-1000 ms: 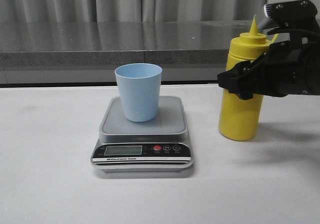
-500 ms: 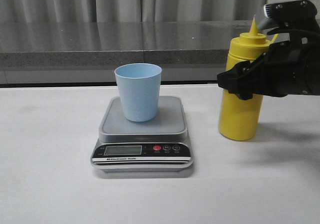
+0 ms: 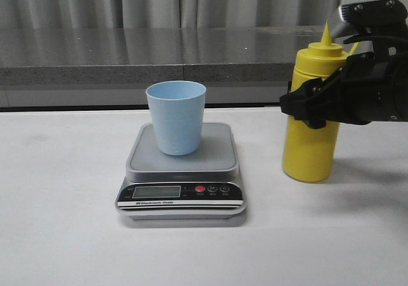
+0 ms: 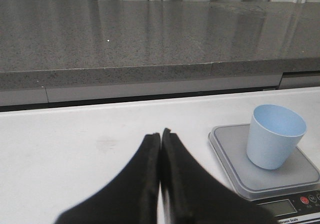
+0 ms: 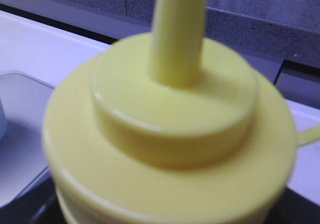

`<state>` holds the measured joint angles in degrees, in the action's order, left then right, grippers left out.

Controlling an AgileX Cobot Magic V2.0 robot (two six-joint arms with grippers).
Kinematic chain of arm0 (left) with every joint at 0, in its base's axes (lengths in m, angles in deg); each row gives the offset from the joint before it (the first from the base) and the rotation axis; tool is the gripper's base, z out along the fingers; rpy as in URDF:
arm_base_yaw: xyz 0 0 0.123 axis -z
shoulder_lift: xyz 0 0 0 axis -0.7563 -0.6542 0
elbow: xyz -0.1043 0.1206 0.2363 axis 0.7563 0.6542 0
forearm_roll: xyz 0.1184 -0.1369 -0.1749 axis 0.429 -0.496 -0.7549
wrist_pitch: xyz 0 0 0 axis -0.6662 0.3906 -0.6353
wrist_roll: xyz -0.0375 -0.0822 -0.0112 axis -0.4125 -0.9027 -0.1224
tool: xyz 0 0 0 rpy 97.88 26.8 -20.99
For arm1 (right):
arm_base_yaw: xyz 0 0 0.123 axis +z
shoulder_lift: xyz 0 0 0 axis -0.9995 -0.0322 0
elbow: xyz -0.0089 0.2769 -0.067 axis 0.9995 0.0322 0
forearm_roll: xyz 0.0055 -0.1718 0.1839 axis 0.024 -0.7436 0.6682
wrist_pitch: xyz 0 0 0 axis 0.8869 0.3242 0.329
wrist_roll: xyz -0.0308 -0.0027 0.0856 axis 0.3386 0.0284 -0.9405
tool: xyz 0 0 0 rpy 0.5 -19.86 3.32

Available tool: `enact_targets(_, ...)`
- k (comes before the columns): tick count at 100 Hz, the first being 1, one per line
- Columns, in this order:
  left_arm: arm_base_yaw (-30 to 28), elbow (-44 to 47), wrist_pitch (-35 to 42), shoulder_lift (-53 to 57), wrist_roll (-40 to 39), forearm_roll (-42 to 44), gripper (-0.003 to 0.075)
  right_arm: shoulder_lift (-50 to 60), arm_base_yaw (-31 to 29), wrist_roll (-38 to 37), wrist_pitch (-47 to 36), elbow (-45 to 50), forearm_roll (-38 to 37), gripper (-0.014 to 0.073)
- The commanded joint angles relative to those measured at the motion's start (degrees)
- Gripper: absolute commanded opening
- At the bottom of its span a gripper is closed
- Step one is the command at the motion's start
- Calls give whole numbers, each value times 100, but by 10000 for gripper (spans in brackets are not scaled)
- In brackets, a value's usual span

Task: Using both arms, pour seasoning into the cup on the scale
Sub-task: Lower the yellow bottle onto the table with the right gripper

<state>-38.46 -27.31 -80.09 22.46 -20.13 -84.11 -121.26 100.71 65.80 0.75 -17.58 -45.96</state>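
The pale blue cup point(image 3: 176, 117) stands upright on the silver-grey scale point(image 3: 217, 153) at the table's middle. To its right, the yellow seasoning bottle point(image 3: 309, 152) is upright with its nozzle pointing up. My right gripper point(image 3: 305, 107) is shut round the bottle's middle, and the base sits at or just above the table. In the right wrist view the bottle's top point(image 5: 170, 134) fills the frame and hides the fingers. My left gripper point(image 4: 160, 134) is shut and holds nothing; it hangs over the white table to the left of the cup point(image 4: 275, 136) and scale point(image 4: 235, 159).
A grey stone ledge point(image 3: 159, 50) runs along the back behind the white table point(image 3: 64, 203), with curtains above it. The scale's black front panel with LCD and red button point(image 3: 200, 188) faces the table's front edge.
The bottle and my right gripper have shifted together slightly to the right. The cup, scale and left gripper are unchanged.
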Motion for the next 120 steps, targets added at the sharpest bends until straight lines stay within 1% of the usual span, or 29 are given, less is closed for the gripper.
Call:
enact_targets(1,-22,-176,482,-32,-43,-36,-20,274,-10,40,-469,-48,110,505)
enact_targets(39,-22,-176,482,-32,-43,-36,-20,274,4,40,-486,2,110,619)
enact_targets(120,-22,-176,482,-32,-43,-36,-20,274,103,-69,-403,20,189,619)
